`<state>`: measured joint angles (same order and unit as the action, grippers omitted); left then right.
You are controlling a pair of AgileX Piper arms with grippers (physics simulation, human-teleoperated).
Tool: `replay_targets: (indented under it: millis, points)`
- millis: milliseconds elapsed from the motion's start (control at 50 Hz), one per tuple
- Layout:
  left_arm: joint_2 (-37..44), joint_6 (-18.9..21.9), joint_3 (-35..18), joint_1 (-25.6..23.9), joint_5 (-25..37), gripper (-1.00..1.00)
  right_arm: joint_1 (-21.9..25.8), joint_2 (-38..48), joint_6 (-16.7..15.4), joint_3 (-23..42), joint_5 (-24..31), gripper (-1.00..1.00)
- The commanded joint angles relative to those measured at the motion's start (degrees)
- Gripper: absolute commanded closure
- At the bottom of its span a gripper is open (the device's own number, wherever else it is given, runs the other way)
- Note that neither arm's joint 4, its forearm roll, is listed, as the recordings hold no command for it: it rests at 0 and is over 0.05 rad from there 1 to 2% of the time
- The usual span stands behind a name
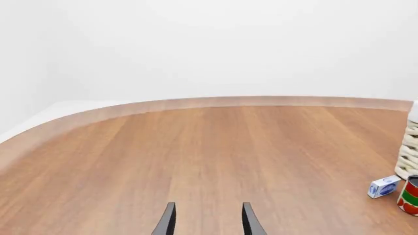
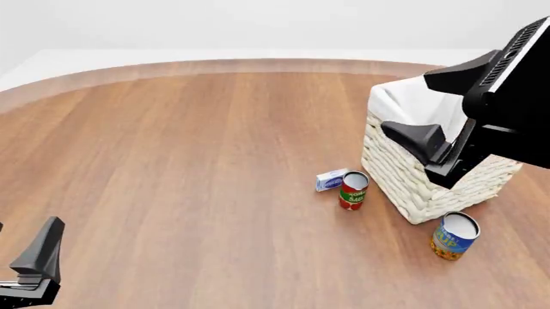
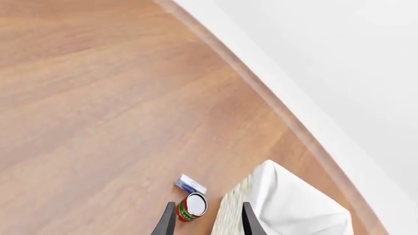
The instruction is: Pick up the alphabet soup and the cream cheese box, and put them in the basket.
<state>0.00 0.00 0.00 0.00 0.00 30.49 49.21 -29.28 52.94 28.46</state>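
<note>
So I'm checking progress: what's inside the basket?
Only white lining shows inside the basket. The right arm covers much of its opening in the front view, so the bottom is hidden. The soup and cheese box stand outside on the table.

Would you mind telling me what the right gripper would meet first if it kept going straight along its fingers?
Probably the tomato sauce can or the basket rim beside it: in the right wrist view both sit between the open right gripper fingertips. Depth is unclear, so which comes first is uncertain.

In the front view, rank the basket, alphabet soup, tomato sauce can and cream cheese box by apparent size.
1. basket
2. alphabet soup, though it sits nearer the camera
3. tomato sauce can
4. cream cheese box
</note>
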Motion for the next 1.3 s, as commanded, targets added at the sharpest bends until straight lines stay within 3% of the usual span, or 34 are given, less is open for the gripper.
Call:
replay_targets:
  millis: [20, 60, 520, 1080, 1100, 1300]
  points:
    - [0.0, 0.0, 0.0, 0.0, 0.0, -1.0, 1.35, 4.49, -2.14, 1.02, -2.05, -1.0]
    - [0.0, 0.0, 0.0, 0.0, 0.0, -1.0, 1.31, 5.18, -3.63, 0.53, -2.76, -1.0]
    - [0.0, 0.0, 0.0, 0.0, 0.0, -1.0, 5.3, 9.2, -8.51, 0.35, -3.22, -1.0]
    - [0.0, 0.0, 0.0, 0.0, 0.0, -1.0, 6.05, 9.65, -8.61, 1.12, -2.86, -1.0]
    - [0.0, 0.0, 0.0, 0.0, 0.0, -1.0, 5.89, 8.98, -10.22, 0.05, -3.89, -1.0]
    - [0.0, 0.0, 0.0, 0.0, 0.0, -1.0, 6.69, 11.9, -8.52, 0.66, -3.9, -1.0]
